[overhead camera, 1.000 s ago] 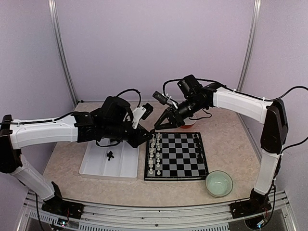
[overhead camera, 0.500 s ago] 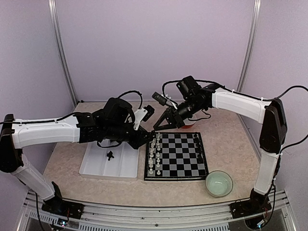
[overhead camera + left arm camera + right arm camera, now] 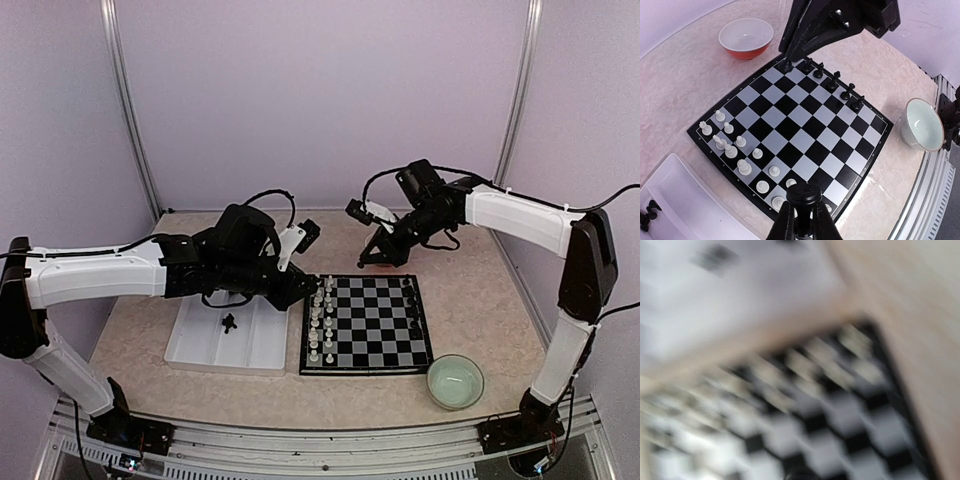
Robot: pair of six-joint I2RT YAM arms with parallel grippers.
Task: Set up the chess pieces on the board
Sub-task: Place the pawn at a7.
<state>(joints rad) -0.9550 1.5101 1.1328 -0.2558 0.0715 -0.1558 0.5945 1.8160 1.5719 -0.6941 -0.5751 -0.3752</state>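
Grip: left hand (image 3: 802, 206) clenched on black piece (image 3: 802, 192); open squares lie ahead across board (image 3: 790, 120), nearer right hand (image 3: 380, 257), state indeterminate.

I see lavender walls (image 3: 320, 100) round the beige marbled table (image 3: 480, 300), metal posts (image 3: 125, 110) at far corners. Alu rail (image 3: 320, 445) at near edge.

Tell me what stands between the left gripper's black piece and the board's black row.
White pieces on the board: only the middle squares between the piece in the left gripper and the black row are bare. The right gripper hangs by that row's far corner.
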